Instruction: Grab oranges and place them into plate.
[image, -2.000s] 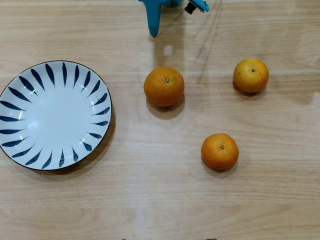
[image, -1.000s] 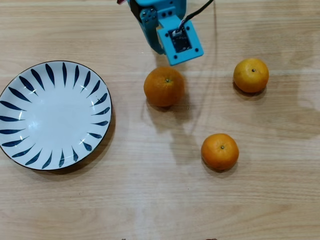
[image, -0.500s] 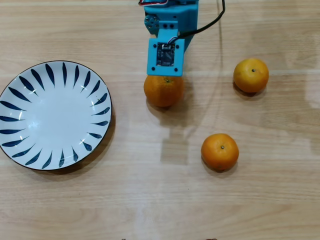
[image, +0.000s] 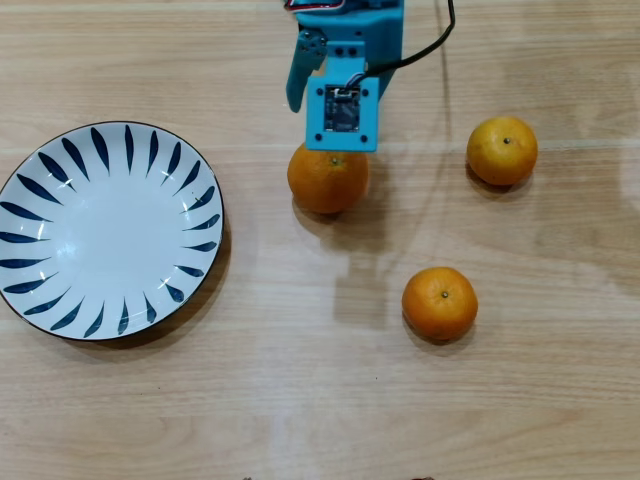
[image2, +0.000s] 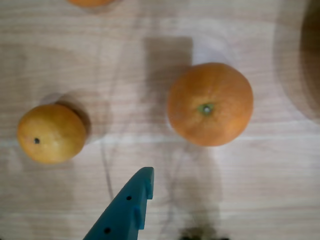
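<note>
The blue hand (image: 300, 95) hangs at the top centre of the overhead view, its square camera block sitting over the upper edge of the big orange (image: 327, 182), which rests on the table (image: 300, 400) just below it. One blue finger (image: 298, 70) points down the left side of the block; the other one is not visible, so whether the fingers are apart or together cannot be told here. Over in the wrist view, the big orange (image2: 210, 104) sits right of centre with its green stem dot facing up, and a single blue fingertip (image2: 142, 185) pokes in from the bottom edge, left of the fruit and clear of it, nothing held. The yellowish orange (image2: 51, 133) lies at the left of that view; in the overhead view it is at the upper right (image: 502, 150), well apart from the hand. The third orange (image: 440, 303) sits lower right of centre, alone on the wood. The plate (image: 35, 290) with its dark blue leaf strokes fills the left side of the overhead view, no fruit on it. All three oranges are on the table.
</note>
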